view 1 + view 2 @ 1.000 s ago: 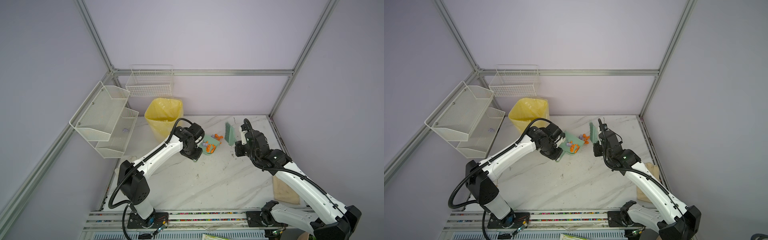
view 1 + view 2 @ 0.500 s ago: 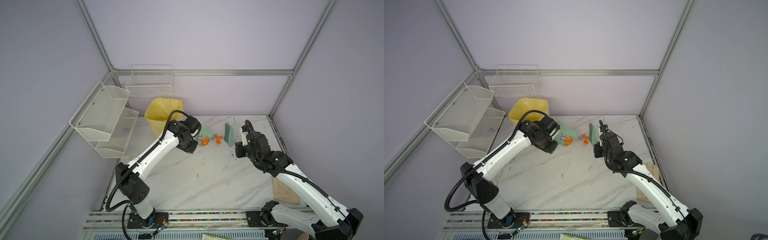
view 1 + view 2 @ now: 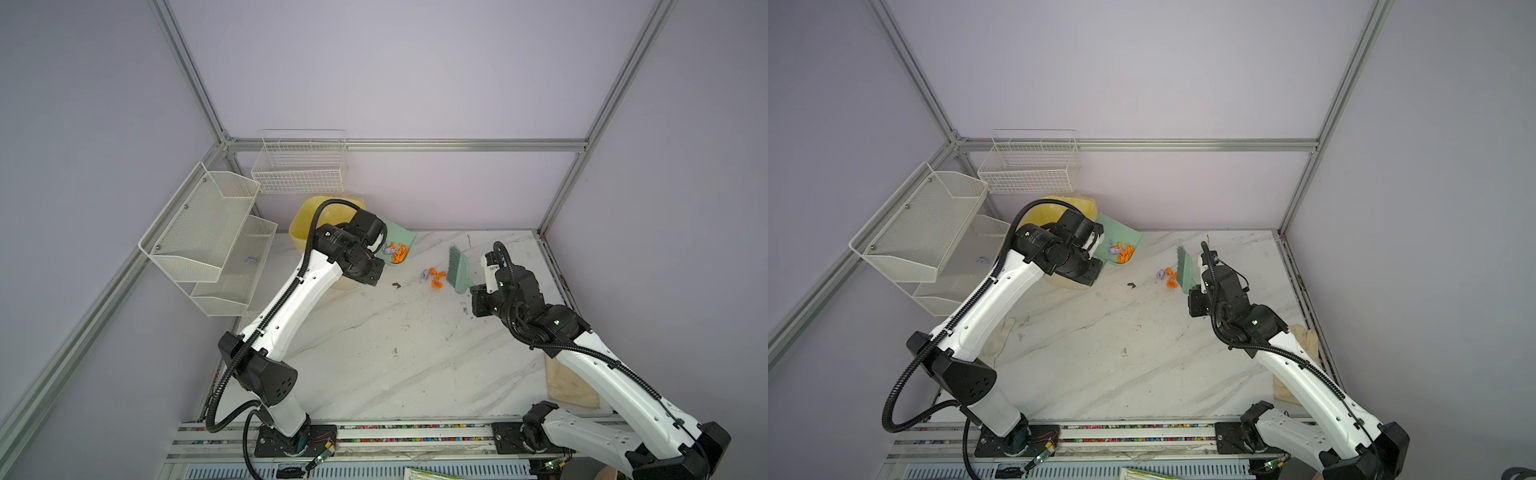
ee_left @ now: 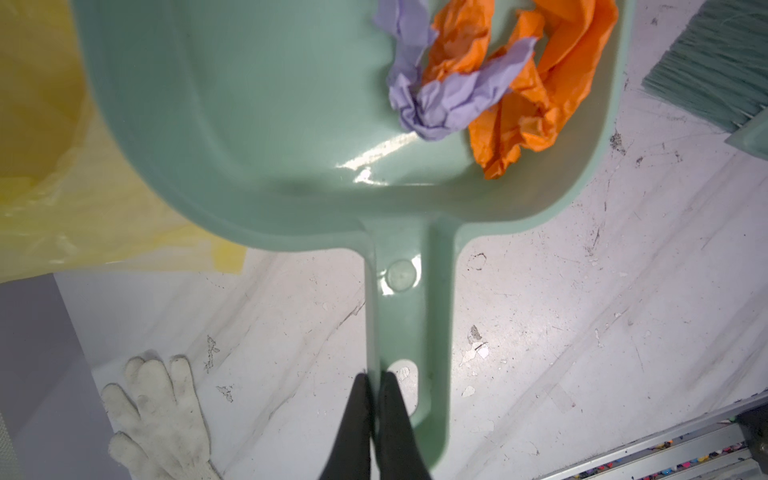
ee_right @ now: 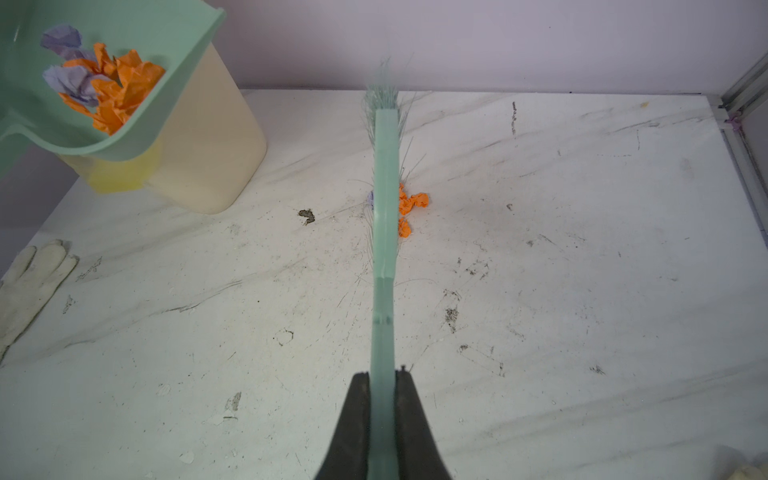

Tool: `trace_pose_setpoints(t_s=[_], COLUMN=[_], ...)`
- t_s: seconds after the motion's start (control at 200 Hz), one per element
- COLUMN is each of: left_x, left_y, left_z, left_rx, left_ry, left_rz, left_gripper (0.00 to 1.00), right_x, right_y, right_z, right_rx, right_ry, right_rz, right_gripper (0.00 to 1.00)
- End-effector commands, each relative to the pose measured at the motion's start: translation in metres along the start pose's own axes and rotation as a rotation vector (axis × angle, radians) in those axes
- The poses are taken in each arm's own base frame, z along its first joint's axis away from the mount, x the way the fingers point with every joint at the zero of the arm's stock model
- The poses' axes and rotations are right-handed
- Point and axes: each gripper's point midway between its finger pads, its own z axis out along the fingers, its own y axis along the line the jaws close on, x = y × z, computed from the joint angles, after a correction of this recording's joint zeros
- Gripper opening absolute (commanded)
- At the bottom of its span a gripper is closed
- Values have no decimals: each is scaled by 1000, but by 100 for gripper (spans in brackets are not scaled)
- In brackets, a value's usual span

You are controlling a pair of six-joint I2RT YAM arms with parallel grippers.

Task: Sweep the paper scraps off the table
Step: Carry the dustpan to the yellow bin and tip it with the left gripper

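Dustpan [image 3: 401, 239] lifted from surface [image 3: 395, 332] to bin [image 3: 303, 220], left jaws clamping handle [image 4: 409, 316]; right jaws hold brush [image 3: 457, 270] by leftover scraps [image 3: 434, 277].

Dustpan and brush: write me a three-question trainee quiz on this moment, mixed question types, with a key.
1. True or false: the dustpan rests flat on the table.
2. What is the right gripper shut on? A) the brush B) the dustpan C) nothing
3. Name the two colours of the paper scraps lying in the dustpan.
Key: 1 false, the left gripper holds it up near the bin; 2 A; 3 orange and lilac.
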Motion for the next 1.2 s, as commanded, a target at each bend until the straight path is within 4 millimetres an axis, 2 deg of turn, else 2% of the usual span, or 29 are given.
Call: trace_pose_setpoints(t_s=[0.0,0.22,0.575,0.84,1.195], left_x=[-27,-36,-43,-46,-35], left_y=[18,47,116,167,218], left_z=[-48,-60,-75,-88,-76], left_rx=[-17,-74,-214,-446,-843], left_ry=[-159,-206,-253,-272,-185], left_rz=[-21,-69,-205,-254,-185], left_gripper=[0,0,0,0,0], right_x=[-6,-4,1,4,19], right_y=[0,0,4,3,-1], right_z=[-5,-5,2,3,10], right_rx=[-9,-13,-37,-34,-33], right_ry=[-36,-33,-22,-22,-20], right_rz=[25,28,33,34,11], right_gripper=[0,0,0,0,0])
